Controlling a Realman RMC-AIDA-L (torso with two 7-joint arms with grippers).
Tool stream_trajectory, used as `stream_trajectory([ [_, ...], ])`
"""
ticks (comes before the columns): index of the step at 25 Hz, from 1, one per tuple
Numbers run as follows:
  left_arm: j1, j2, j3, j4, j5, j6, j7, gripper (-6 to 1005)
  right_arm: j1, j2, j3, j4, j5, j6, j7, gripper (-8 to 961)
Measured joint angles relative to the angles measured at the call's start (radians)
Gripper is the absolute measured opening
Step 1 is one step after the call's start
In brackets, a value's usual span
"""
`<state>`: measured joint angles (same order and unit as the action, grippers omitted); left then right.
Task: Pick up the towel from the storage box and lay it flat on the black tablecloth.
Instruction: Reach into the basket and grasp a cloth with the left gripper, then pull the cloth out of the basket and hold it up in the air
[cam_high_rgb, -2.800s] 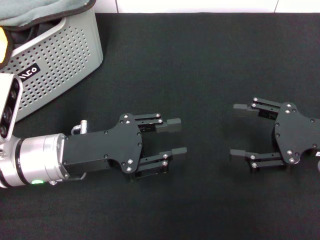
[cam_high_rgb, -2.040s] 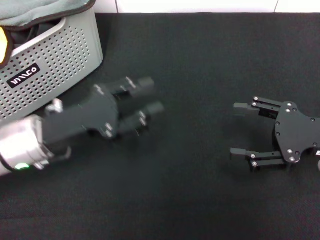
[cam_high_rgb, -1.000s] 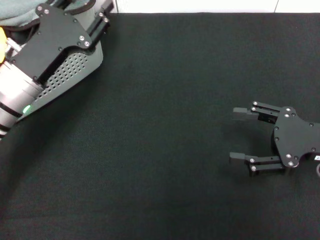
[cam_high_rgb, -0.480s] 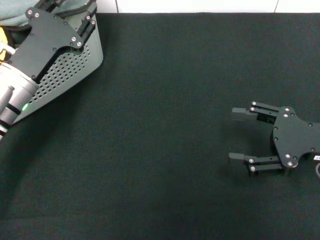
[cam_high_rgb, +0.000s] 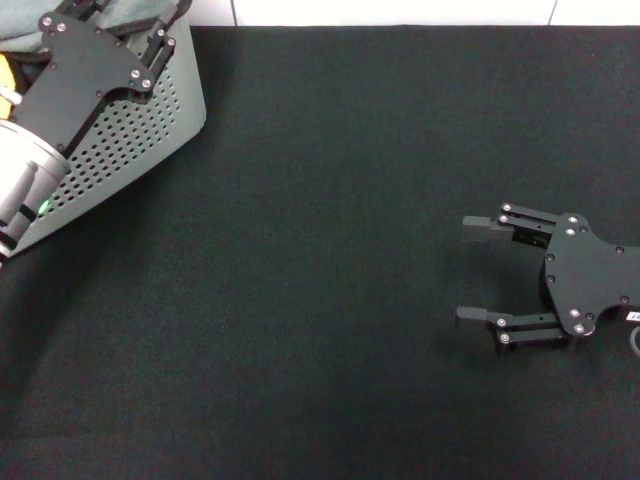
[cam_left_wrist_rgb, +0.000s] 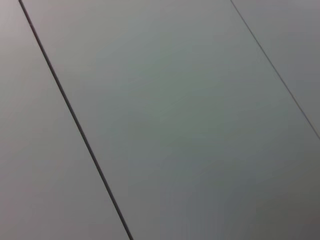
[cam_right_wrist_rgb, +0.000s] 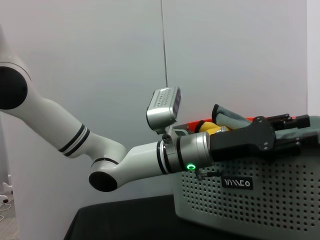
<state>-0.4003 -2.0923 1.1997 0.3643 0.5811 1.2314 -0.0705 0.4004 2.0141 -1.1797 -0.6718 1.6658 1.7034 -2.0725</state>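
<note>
The storage box (cam_high_rgb: 150, 110) stands at the far left corner of the black tablecloth (cam_high_rgb: 330, 250). The towel (cam_high_rgb: 20, 30) lies bunched in it, grey-teal side up with a yellow patch at the left edge. My left gripper (cam_high_rgb: 125, 18) is open and reaches over the box's top, hiding most of the towel. In the right wrist view the left gripper (cam_right_wrist_rgb: 299, 131) is level with the box rim (cam_right_wrist_rgb: 260, 200), its fingers spread above and below a grey-teal fold of the towel (cam_right_wrist_rgb: 227, 120). My right gripper (cam_high_rgb: 480, 270) is open and empty low over the cloth at the right.
A white wall runs behind the table's far edge (cam_high_rgb: 400, 12). The left wrist view shows only grey wall panels (cam_left_wrist_rgb: 175, 125) with dark seams. The box's black label (cam_right_wrist_rgb: 237, 183) faces the right wrist camera.
My left gripper rose from the middle of the cloth and swung back-left to over the storage box, still open. The right gripper kept still and stayed open.
</note>
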Motion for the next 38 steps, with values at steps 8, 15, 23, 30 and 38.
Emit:
stream_trajectory([
  [8, -0.006, -0.003, -0.02, -0.005, 0.0, -0.008, 0.03, 533, 0.002, 0.0, 0.0, 0.0, 0.002, 0.001, -0.001, 878],
  [15, -0.006, -0.004, -0.02, -0.007, 0.0, -0.015, 0.045, 532, 0.002, 0.0, 0.002, 0.0, 0.003, -0.001, -0.008, 878],
  [23, -0.003, -0.005, -0.02, -0.018, 0.0, -0.012, 0.046, 523, 0.002, 0.0, 0.0, 0.0, 0.006, -0.001, -0.012, 877],
  [30, -0.001, -0.008, -0.016, -0.031, -0.053, 0.008, 0.046, 346, 0.0, 0.0, 0.0, 0.0, 0.007, 0.003, -0.012, 876],
  [38, 0.001, -0.009, -0.016, -0.062, -0.102, 0.111, 0.033, 142, -0.005, 0.0, 0.0, 0.0, 0.007, 0.01, -0.012, 875],
])
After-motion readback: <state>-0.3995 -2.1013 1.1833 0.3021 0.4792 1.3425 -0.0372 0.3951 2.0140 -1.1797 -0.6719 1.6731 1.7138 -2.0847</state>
